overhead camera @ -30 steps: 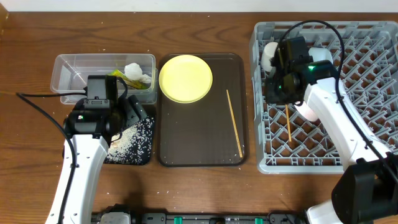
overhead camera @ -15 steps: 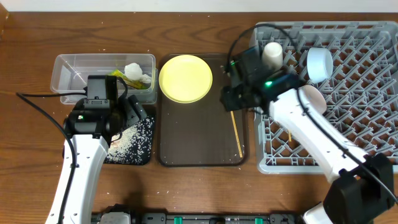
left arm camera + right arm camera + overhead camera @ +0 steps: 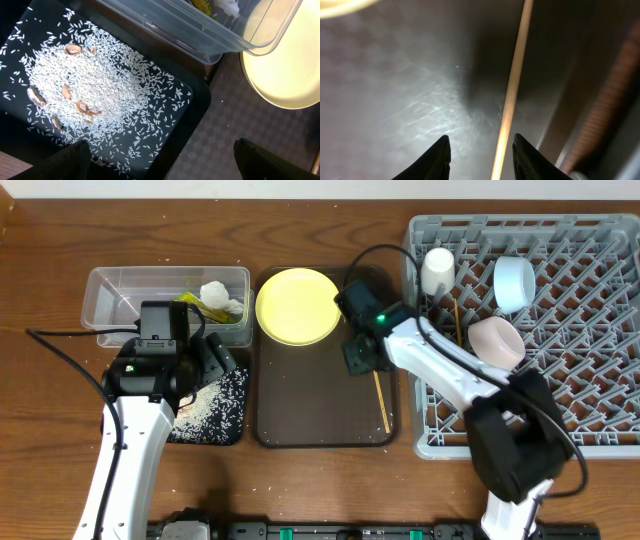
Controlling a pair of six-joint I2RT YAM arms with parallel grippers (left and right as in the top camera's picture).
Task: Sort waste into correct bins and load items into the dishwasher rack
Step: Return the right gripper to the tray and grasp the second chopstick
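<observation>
Grey dishwasher rack (image 3: 480, 448) sat on the right side of the table and already had stuff in it: the small white cup (image 3: 437, 270) near its top-left corner, the light blue bowl (image 3: 513, 283) on its side a bit further right, the pink bowl (image 3: 497, 340) below that, and one chopstick (image 3: 459, 320) lying between the pegs.

The other chopstick (image 3: 380, 402) lay on the brown serving tray (image 3: 300, 400), near its right edge, below and to the right of the yellow plate (image 3: 298, 305). The right gripper (image 3: 362, 358) was down over the upper end of it. From the wrist cam its fingers (image 3: 437, 160) were parted on either side of the stick, with a gap showing, so nothing was clamped.

Over on the left, the clear tub (image 3: 110, 295) held the crumpled tissue (image 3: 218, 295) and the yellow-green wrapper (image 3: 195, 302). The rice crumbs (image 3: 95, 95) were piled in the black tray (image 3: 215, 430) just in front of the tub, with a few brownish bits mixed in. The left gripper (image 3: 161, 145) hung over that tray's right edge, fingers spread wide and holding nothing.
</observation>
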